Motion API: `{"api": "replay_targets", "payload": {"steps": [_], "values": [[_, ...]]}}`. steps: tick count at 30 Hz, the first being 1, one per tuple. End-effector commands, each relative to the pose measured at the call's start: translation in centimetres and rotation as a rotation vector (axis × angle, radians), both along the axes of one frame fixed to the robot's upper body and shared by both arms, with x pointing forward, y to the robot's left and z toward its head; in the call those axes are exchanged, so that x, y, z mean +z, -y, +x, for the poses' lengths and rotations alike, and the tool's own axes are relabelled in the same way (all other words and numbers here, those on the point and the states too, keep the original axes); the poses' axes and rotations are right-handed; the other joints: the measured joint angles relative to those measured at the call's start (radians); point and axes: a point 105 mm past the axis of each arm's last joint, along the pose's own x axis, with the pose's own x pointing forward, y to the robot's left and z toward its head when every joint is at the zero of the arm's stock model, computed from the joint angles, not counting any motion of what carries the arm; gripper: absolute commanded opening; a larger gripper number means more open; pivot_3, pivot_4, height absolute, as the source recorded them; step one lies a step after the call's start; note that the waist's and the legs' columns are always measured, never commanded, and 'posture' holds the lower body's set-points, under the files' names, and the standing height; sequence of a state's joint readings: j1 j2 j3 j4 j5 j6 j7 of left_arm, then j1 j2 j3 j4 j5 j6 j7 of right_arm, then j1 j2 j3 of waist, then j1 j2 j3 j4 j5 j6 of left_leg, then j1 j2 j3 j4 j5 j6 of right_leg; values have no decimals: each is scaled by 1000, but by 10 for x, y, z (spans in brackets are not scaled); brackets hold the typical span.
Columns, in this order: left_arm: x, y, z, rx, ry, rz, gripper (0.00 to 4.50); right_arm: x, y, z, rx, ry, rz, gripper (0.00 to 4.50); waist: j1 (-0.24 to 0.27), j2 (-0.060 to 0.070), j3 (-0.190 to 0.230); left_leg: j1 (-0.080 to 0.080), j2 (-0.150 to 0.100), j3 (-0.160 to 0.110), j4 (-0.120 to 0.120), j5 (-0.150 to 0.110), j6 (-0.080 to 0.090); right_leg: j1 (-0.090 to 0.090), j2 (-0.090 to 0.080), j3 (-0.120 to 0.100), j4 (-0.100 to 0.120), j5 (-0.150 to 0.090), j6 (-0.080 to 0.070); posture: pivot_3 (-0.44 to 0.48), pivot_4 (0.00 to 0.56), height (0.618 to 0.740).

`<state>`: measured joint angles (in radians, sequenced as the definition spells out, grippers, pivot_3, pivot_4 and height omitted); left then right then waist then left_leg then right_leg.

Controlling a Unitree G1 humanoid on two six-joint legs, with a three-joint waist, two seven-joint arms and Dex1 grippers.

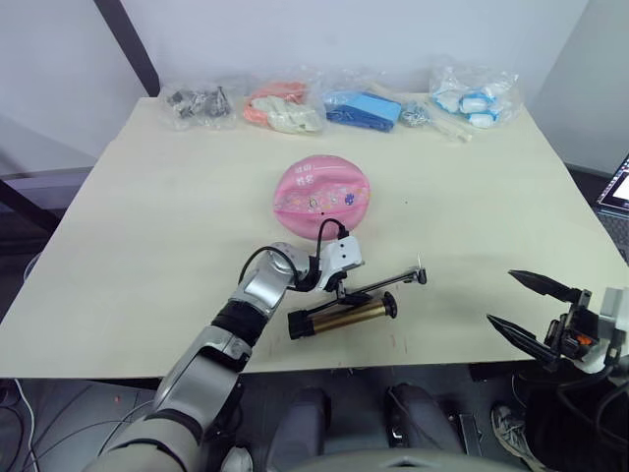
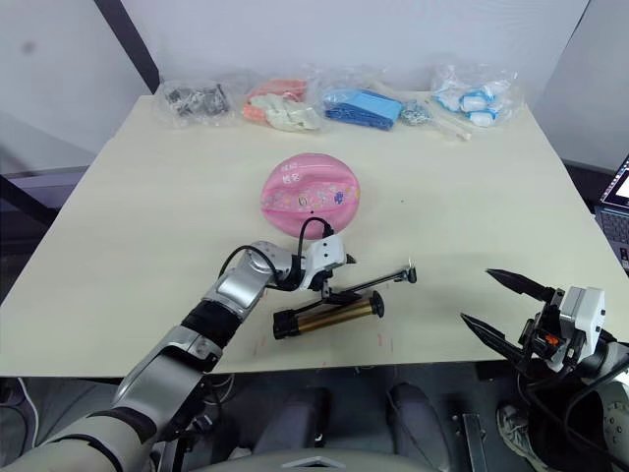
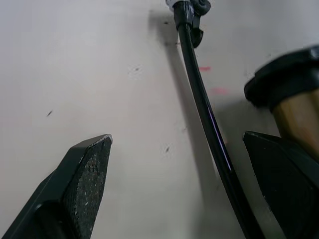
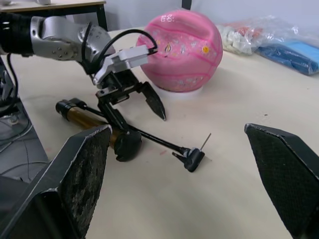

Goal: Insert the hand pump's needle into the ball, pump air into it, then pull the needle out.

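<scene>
Pale table [image 1: 147,246] | left gripper [image 1: 356,287] spread, straddling hose [image 4: 154,139] by pump [image 1: 339,318] | needle [image 4: 206,141] points up, nearer left | right gripper [image 1: 519,303] spread, idle

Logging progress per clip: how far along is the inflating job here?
Nothing is done yet. The bronze-gold hand pump lies on the table; its thin metal needle is outside the pink rubber ball. In hand: the left gripper, jaws open, straddles the black hose. The right gripper waits open. Inserting, pumping and pulling out remain.
</scene>
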<state>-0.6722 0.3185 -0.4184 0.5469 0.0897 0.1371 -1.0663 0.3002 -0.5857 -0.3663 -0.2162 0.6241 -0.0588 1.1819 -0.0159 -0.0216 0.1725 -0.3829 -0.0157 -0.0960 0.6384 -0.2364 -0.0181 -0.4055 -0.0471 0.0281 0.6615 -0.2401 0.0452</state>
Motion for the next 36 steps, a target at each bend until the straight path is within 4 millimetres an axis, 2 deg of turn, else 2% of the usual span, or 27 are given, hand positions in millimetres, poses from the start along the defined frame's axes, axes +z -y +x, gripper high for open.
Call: {"api": "replay_targets", "payload": {"steps": [1,2,3,4,5,7,8,10,11,13,16,21,24,28,33,36], "values": [[1,5,1,-22,2,40,4450,8,1,-3,-3,52,-19,4500,1,0,0,0,0,0,0,0,0,0,0,0,0,0,0,0,150,740],[-1,5,0,-18,-12,42,4450,8,2,-2,-8,55,-18,4500,1,0,0,0,0,0,0,0,0,0,0,0,0,0,0,0,150,740],[-1,5,-1,-20,-20,42,3976,8,2,-2,-9,56,-18,4500,1,0,0,0,0,0,0,0,0,0,0,0,0,0,0,0,150,740],[-2,5,-1,-20,-25,40,3927,8,2,-2,-9,56,-19,4500,1,0,0,0,0,0,0,0,0,0,0,0,0,0,0,0,150,740],[-1,6,-2,-20,-26,34,3385,8,2,-3,-8,55,-19,4500,1,0,0,0,0,0,0,0,0,0,0,0,0,0,0,0,150,740],[0,7,-2,-23,-22,21,2970,8,2,-3,-8,53,-19,4500,1,0,0,0,0,0,0,0,0,0,0,0,0,0,0,0,150,740],[1,7,-2,-21,-22,14,2288,8,2,-2,-9,53,-18,4500,1,0,0,0,0,0,0,0,0,0,0,0,0,0,0,0,150,740],[4,10,-4,-28,-34,-21,1366,7,3,0,-34,28,-9,4500,1,0,0,0,0,0,0,0,0,0,0,0,0,0,0,0,150,740],[6,12,-5,-31,-41,-37,1072,7,3,1,-39,19,5,4500,1,0,0,0,0,0,0,0,0,0,0,0,0,0,0,0,150,740],[10,15,-8,-48,-46,-68,97,7,3,2,-48,0,16,4500,1,0,0,0,0,0,0,0,0,0,0,0,0,0,0,0,150,740],[16,17,-8,-51,-34,-102,11,8,3,4,-70,-8,30,4500,1,0,0,0,0,0,0,0,0,0,0,0,0,0,0,0,150,740],[43,27,-4,15,-67,-314,11,10,2,14,-164,-30,59,4500,2,0,0,0,0,0,0,0,0,0,0,0,0,0,0,0,150,740],[49,28,-7,-6,-38,-343,11,10,-1,17,-204,-83,108,4500,2,0,0,0,0,-1,0,0,0,0,0,0,0,0,0,0,150,740],[74,25,-12,-36,60,-480,11,20,-28,38,-295,-199,234,4500,-8,0,0,0,1,0,0,0,0,0,0,1,1,0,0,0,150,740],[80,25,-10,-23,113,-493,11,33,-45,53,-376,-337,445,4500,5,0,0,-1,0,-1,0,0,0,0,0,0,0,0,-1,0,150,740],[81,26,-10,-23,128,-498,11,37,-57,54,-360,-399,530,4500,8,0,0,-3,-1,-3,1,0,0,0,-1,0,0,0,-1,0,150,740]]}}
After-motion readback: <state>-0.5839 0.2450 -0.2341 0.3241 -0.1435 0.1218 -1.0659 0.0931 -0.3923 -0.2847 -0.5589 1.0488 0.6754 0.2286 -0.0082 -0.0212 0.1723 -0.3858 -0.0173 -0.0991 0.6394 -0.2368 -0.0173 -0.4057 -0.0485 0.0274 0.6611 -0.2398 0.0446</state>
